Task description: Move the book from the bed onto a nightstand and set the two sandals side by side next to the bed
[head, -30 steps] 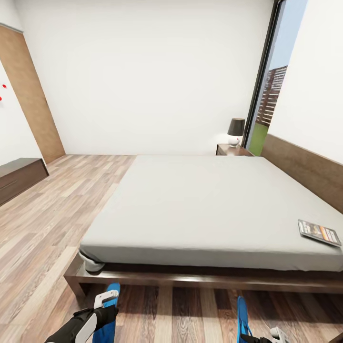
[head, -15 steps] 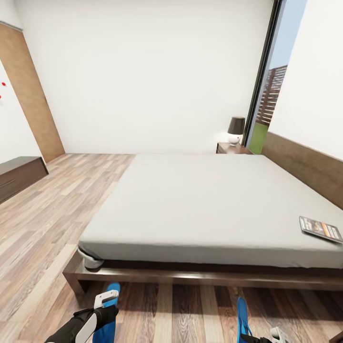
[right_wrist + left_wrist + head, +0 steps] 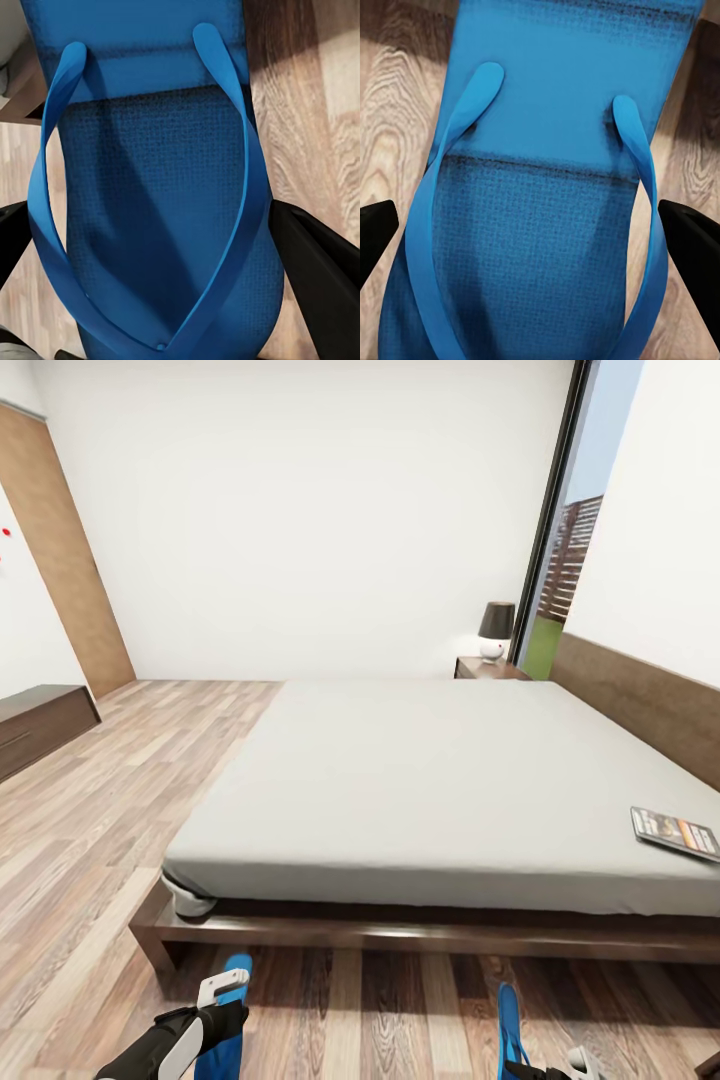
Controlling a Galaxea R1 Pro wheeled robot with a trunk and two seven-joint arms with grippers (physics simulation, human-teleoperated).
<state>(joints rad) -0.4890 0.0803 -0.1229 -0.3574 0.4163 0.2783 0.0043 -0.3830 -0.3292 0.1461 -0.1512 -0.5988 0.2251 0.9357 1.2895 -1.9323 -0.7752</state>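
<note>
Standing in the bedroom, facing the side of the bed point(image 3: 430, 780) — grey mattress on a dark wood frame, headboard point(image 3: 640, 710) running along the right wall. The book point(image 3: 675, 832) is lying flat on the mattress near the right edge, close to the headboard. Beyond the far side of the bed a nightstand point(image 3: 488, 669) is sitting by the window point(image 3: 570, 560), with a dark-shaded lamp point(image 3: 495, 630) on top. A low dark cabinet point(image 3: 35, 725) is standing at the left wall beside a tall light-brown panel point(image 3: 60, 550).

At the bottom of the head view, the left gripper point(image 3: 222, 1000) is holding a blue sandal point(image 3: 228, 1020) over the plank floor point(image 3: 130, 780), just short of the bed frame's near left corner. The left wrist view is showing the left sandal point(image 3: 547, 195) strap-side up between the black fingers point(image 3: 690, 247), which are sitting against its edges — gripping it.

The right gripper point(image 3: 560, 1065) is carrying the other sandal point(image 3: 510, 1025) low at the right, well apart from the first. In the right wrist view the right sandal point(image 3: 157, 195) is lying between the fingers point(image 3: 315, 262), which are closed on its sides.
</note>
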